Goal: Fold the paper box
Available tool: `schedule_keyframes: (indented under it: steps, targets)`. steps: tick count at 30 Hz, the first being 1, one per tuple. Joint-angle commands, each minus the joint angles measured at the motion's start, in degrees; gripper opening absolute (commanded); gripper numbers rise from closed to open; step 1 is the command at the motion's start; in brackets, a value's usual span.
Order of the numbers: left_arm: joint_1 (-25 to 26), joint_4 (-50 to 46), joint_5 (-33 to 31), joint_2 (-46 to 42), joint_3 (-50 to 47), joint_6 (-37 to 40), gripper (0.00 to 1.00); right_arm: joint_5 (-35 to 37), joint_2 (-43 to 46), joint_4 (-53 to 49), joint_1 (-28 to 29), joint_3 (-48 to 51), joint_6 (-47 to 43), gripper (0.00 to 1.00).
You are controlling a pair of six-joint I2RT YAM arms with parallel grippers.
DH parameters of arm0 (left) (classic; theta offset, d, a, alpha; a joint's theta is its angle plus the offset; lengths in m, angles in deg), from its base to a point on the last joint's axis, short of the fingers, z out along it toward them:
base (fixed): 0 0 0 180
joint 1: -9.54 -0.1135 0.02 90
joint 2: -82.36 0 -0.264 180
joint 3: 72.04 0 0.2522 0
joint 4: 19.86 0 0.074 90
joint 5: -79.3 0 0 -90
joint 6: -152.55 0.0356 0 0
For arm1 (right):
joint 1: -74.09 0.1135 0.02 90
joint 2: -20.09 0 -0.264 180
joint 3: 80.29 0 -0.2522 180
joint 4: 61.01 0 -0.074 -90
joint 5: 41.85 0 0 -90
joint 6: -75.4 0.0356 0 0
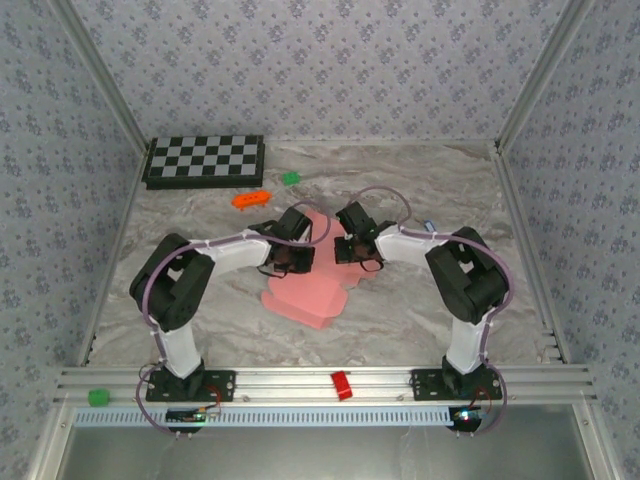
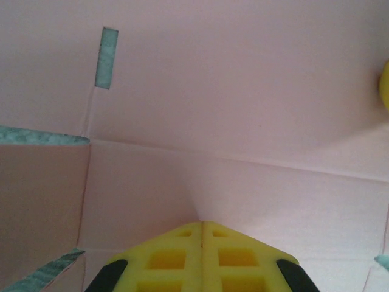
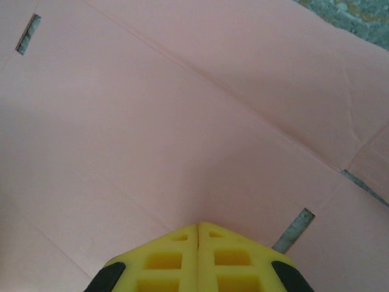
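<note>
Paper box mid-counter, mostly flat sheet, creases and slots showing; near panel toward 6 o'clock seems raised. Left hand and right hand both closed, gripping nothing, tips close over card. You face nearly all folding yet: walls, flaps, tabs.
</note>
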Motion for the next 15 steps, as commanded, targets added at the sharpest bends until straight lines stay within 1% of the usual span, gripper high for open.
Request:
schedule_keyframes:
  steps: [1,4,6,9,11,15]
  targets:
    - [0.2,0.2,-0.4,1.1,-0.7,-0.3,0.0,0.9,2.8,-4.9,0.2,0.6,0.0,0.03]
    - [0.2,-0.8,-2.1,1.3,-1.7,0.8,0.0,-0.4,4.0,-6.3,-0.7,-0.9,-1.1,0.07]
    - [0.1,-0.9,-2.7,1.3,-2.7,1.4,0.0,-1.2,4.2,-7.2,-1.7,-2.8,-3.5,0.11]
    - [0.1,-0.5,-3.4,1.2,-4.2,2.3,0.0,-3.3,3.3,-9.0,-3.3,-5.8,-7.7,0.18]
    - [0.2,-0.5,-3.7,1.0,-5.0,2.9,0.0,-5.7,2.2,-10.0,-4.7,-10.0,-11.8,0.24]
    - [0.1,0.6,-3.9,0.3,-6.4,3.4,0.0,-9.9,-1.9,-12.9,-7.7,-16.1,-18.1,0.35]
